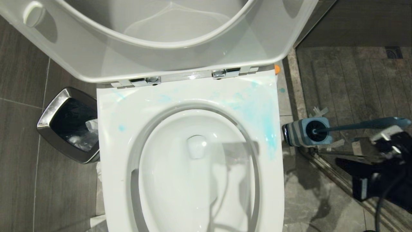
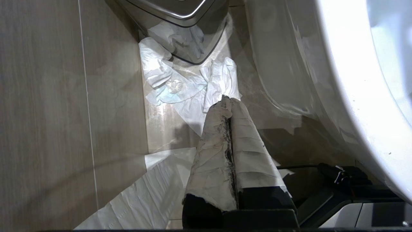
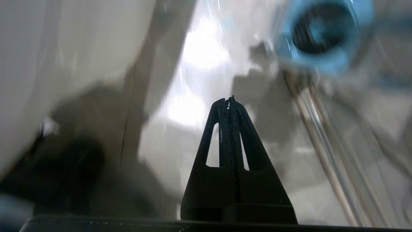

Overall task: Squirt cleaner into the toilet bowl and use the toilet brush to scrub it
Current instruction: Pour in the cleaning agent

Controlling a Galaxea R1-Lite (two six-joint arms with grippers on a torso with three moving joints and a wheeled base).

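**Right arm out beside the brush holder, both grippers closed and empty**

From above, the toilet bowl (image 1: 193,174) lay open under the raised seat and lid (image 1: 161,48), its near end cut off by the frame. Blue smears (image 1: 268,129) marked the rim, heaviest on the right. Only an orange speck (image 1: 277,68) showed past the rim's back right corner; I could not tell what it belonged to. The toilet brush (image 1: 360,125) sat head-down in its striped holder (image 1: 304,132) on the floor right of the toilet, handle leaning away. The right gripper (image 1: 386,141) was a dark, partly cropped shape just below that handle. A silver-rimmed waste bin (image 1: 64,125) stood to the left.

At the left wrist, the left gripper (image 2: 228,100), fingers wrapped in soiled white tape, was pressed together on nothing, above crumpled tissue (image 2: 180,83) near the bin.

At the right wrist, everything was smeared. The black fingers met at the tips, holding nothing; the holder's blue mouth was only a blur.
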